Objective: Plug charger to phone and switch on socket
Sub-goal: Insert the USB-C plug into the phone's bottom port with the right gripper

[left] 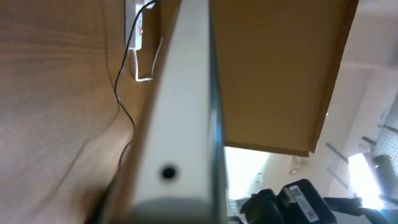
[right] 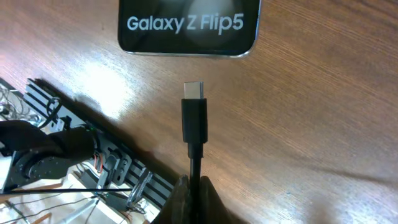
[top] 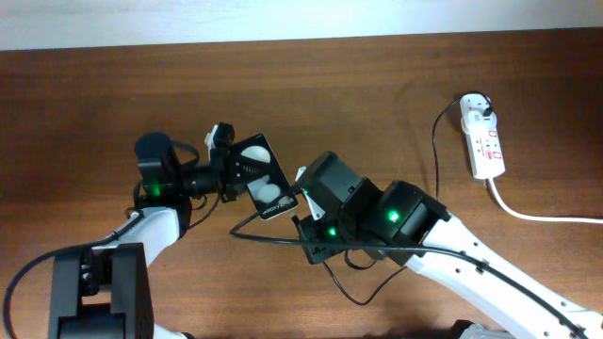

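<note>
The black phone (top: 261, 177), with two white round spots, is at the table's middle, and my left gripper (top: 227, 171) is shut on its left end. Its pale edge runs down the middle of the left wrist view (left: 180, 118). In the right wrist view its end reads "Galaxy Z Flip5" (right: 186, 28). My right gripper (right: 193, 194) is shut on the charger cable just behind the connector tip (right: 193, 112). The tip points at the phone's end with a short gap between them. The right gripper also shows in the overhead view (top: 300, 194). The white socket (top: 483, 141) lies at the far right with the plug head (top: 479, 107) in it.
The black cable (top: 436, 155) runs from the socket down behind my right arm and loops near the front edge (top: 350, 278). The thick white cord (top: 537, 215) trails off to the right. The socket and cable also show far off in the left wrist view (left: 138, 31).
</note>
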Motion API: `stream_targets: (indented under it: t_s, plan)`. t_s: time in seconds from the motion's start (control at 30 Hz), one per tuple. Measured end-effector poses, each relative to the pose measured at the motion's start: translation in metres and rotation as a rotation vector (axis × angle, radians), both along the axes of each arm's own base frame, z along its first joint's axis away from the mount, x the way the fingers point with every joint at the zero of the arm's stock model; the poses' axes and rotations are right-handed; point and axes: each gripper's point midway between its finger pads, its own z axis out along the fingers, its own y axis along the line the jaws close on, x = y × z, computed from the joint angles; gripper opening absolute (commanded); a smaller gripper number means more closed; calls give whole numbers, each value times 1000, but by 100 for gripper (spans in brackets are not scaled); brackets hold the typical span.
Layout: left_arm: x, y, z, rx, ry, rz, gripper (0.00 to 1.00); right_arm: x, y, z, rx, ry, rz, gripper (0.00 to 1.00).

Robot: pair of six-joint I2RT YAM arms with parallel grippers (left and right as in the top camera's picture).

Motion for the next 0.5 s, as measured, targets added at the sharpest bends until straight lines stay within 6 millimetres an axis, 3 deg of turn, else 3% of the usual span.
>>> stream_targets:
  t_s: [0.5]
  plan:
    - [9,1,-2,1,104,55,0,5,18,-7,40,36,0,4]
